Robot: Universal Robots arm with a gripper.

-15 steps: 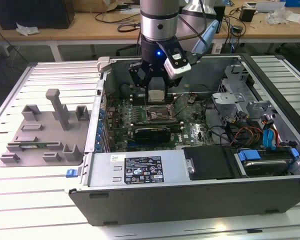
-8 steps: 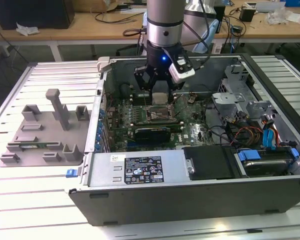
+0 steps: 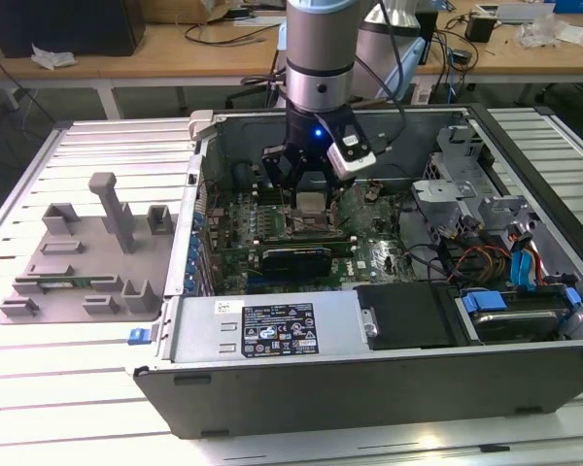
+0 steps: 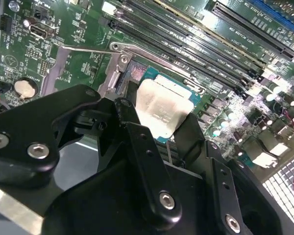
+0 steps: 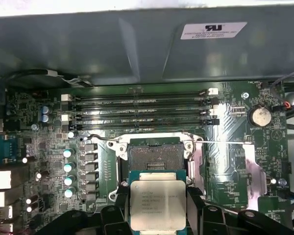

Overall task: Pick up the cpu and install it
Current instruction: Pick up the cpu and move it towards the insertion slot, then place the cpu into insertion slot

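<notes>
Black gripper clamped on cpu, inside open computer case.
Item: cpu, silver top, green rim, held between the two fingers, one against each side edge. Open socket sits just beyond the fingertips, its near edge overlapped by the chip in the first wrist view; memory slots farther beyond.

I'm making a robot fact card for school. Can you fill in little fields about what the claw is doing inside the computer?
Place: inside an open computer case, over the motherboard
Claw: shut on the cpu
Cpu: silver top facing up, gripped by its edges, not in the socket yet
Socket: open and empty, right beside the cpu
Nearby: memory slots, round coin battery
</notes>
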